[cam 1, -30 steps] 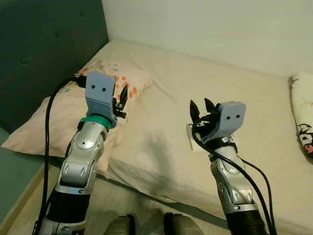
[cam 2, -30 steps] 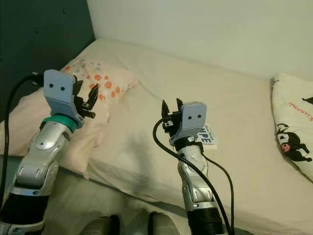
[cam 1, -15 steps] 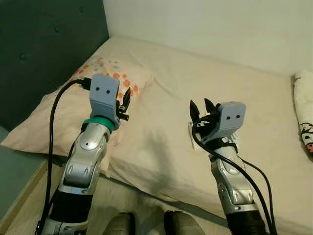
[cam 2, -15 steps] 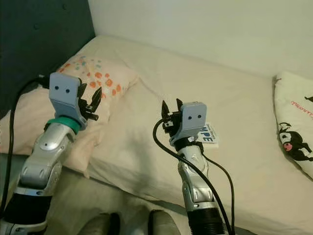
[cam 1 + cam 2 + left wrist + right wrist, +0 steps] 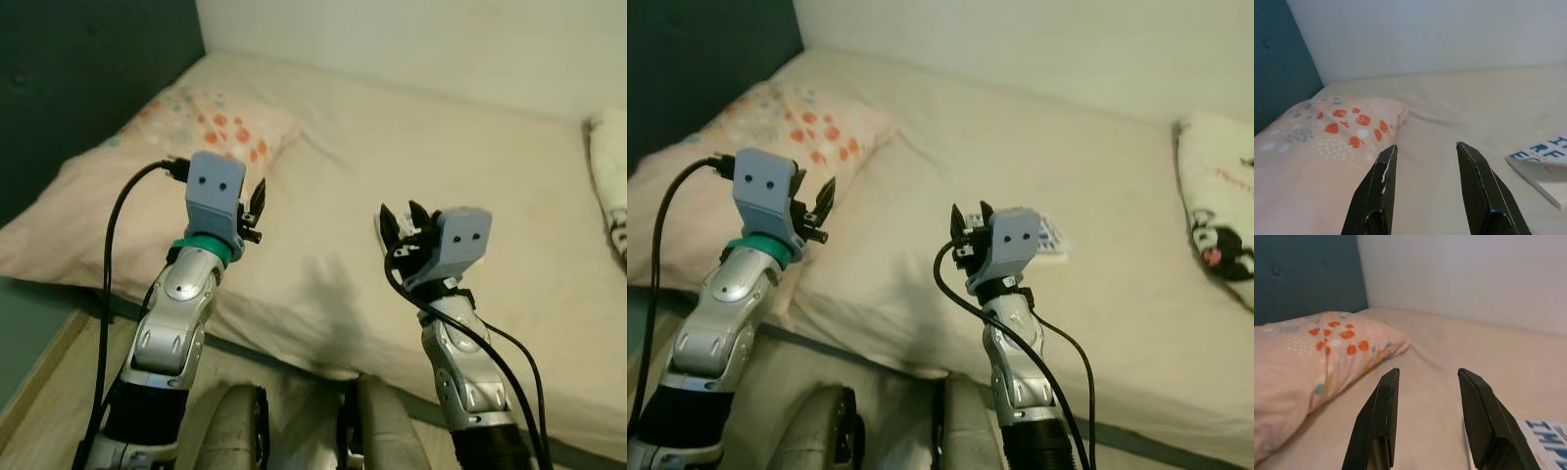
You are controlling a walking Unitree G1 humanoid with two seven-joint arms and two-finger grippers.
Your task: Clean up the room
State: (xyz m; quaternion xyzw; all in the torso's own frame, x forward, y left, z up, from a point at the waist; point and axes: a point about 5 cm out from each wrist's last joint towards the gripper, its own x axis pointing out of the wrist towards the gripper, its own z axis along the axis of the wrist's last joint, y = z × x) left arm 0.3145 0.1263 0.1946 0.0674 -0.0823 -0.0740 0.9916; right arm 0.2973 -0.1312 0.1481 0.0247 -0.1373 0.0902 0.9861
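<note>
Now the camera has dipped nearer the bed (image 5: 343,186); both arms stay raised, left gripper (image 5: 1425,188) and right gripper (image 5: 1425,416) spread and empty; the book (image 5: 1050,238) lies just past the right gripper, likely the next pickup.

Setting: bedroom in a home — robot stands at the bedside.

A bed (image 5: 411,186) with a cream sheet spans most of the head views, set against a plain pale wall (image 5: 1019,39). A dark teal padded headboard (image 5: 88,88) with button tufts rises at its left end. A pink pillow (image 5: 735,147) with orange and blue dots lies against the headboard — a second, white pillow (image 5: 1215,215) with a black cartoon print lies at the far right. A small printed book (image 5: 1545,169) rests flat on the sheet. Wood-toned floor (image 5: 39,411) shows beside the bed frame.
</note>
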